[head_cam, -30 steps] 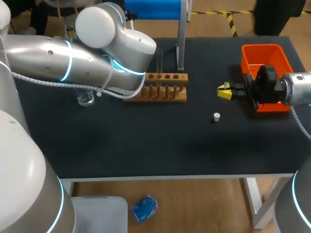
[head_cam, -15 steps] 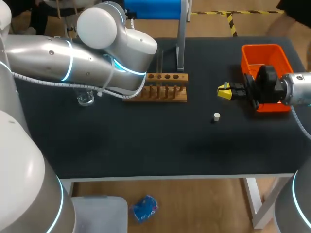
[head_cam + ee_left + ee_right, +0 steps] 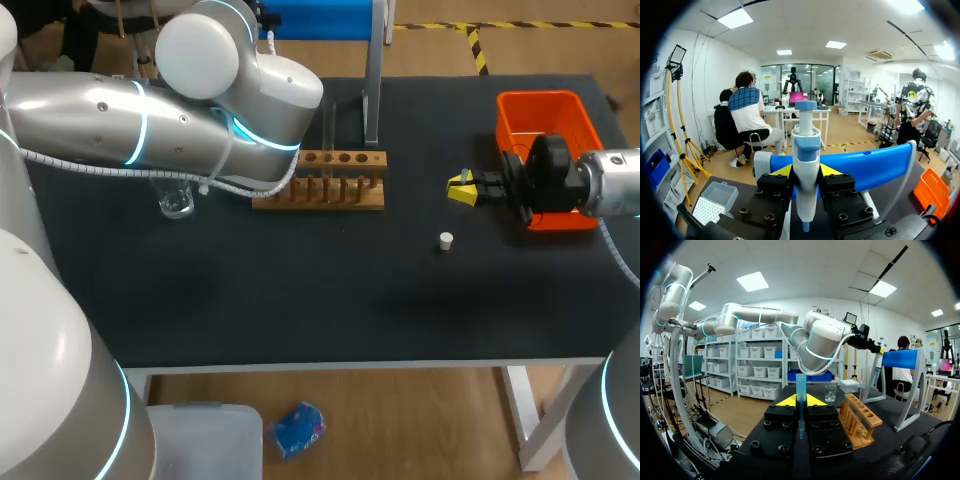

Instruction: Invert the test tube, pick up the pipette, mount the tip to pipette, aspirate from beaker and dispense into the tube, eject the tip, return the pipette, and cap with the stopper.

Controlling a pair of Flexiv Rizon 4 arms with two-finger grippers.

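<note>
In the left wrist view my left gripper [image 3: 805, 171] is shut on the white and blue pipette [image 3: 806, 150], which stands upright between its yellow fingertips [image 3: 782, 171]. The blue pipette stand [image 3: 860, 165] is just behind it. In the head view the left arm hides this gripper. My right gripper [image 3: 461, 188] hovers right of the wooden rack [image 3: 318, 188]. It is shut on a clear blue pipette tip [image 3: 800, 390]. A glass test tube [image 3: 328, 128] stands upright at the rack. The beaker [image 3: 177, 203] sits left of the rack, and the white stopper [image 3: 446, 240] lies on the mat.
An orange bin [image 3: 545, 125] stands at the right, under my right wrist. The stand's grey post [image 3: 372, 90] rises behind the rack. A tip box [image 3: 715, 202] sits beside the left gripper. My left arm [image 3: 150, 120] spans the back left of the table.
My left arm has risen slightly. The right arm has kept still.
</note>
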